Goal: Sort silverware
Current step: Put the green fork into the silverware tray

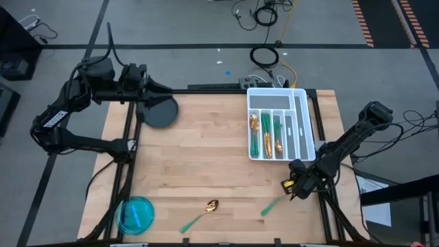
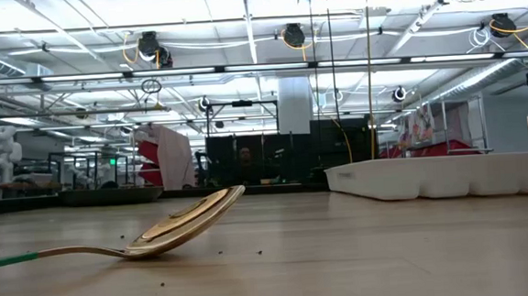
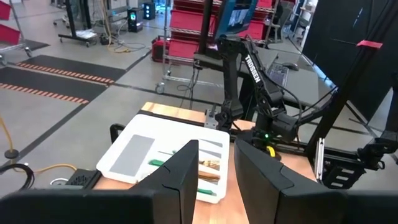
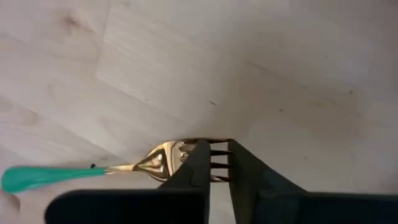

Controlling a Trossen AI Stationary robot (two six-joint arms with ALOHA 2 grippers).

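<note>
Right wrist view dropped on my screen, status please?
Right gripper shut on gold fork with green handle, still on table. Left gripper parked at far edge. Gold spoon loose. Nothing in the way.

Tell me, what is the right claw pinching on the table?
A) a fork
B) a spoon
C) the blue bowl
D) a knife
A: the right claw is closed on the gold head of a fork, its prongs showing between the fingers, green handle trailing away.

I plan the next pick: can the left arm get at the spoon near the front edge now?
Probably yes: the spoon lies alone on bare wood, nothing over it, but the left claw is parked far away at the table's back.
</note>
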